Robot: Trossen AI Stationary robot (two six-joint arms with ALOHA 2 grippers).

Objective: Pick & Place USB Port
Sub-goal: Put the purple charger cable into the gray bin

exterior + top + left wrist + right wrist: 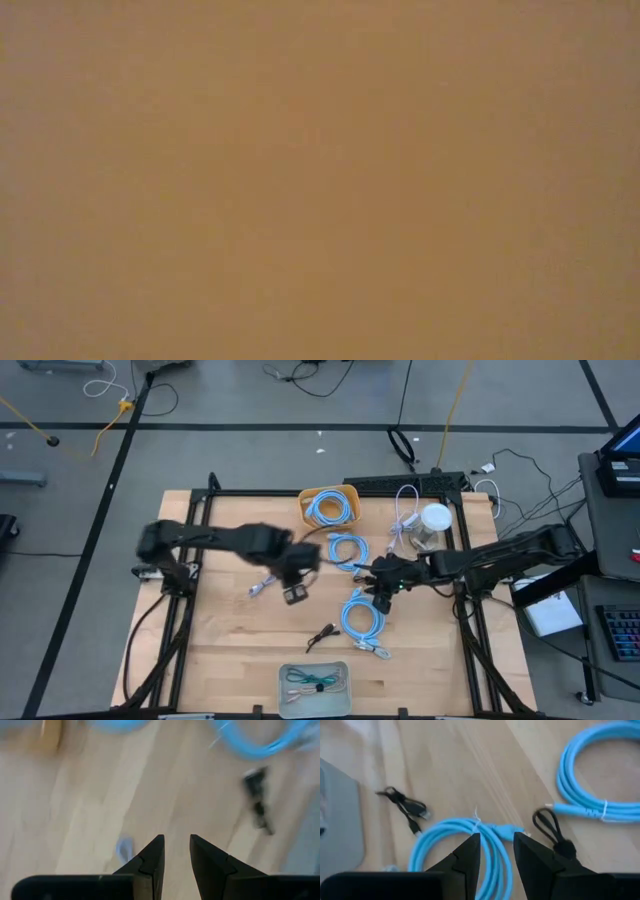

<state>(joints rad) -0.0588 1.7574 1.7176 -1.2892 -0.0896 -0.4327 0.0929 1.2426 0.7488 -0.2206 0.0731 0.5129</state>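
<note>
Several light-blue cable coils are on the wooden table: one in a yellow bowl [330, 508], one [347, 548] at mid-table, one [362, 618] nearer the front edge. A small black cable [322, 635] lies flat left of the front coil. A small silver-blue plug [260, 588] lies left of my left gripper [296, 592], and shows beside its fingers in the left wrist view [124, 849]. My left gripper [176, 847] is open above bare wood. My right gripper [383, 600] is open over the front coil's strands [470, 837], fingertips [496, 845] on either side of them.
A grey tray [313, 682] with cables in it sits at the near edge. A white cable [405, 520] and a clear jar [432, 525] stand at the far right. A black loop [552, 832] lies beside my right fingers. The low view shows only a flat tan surface.
</note>
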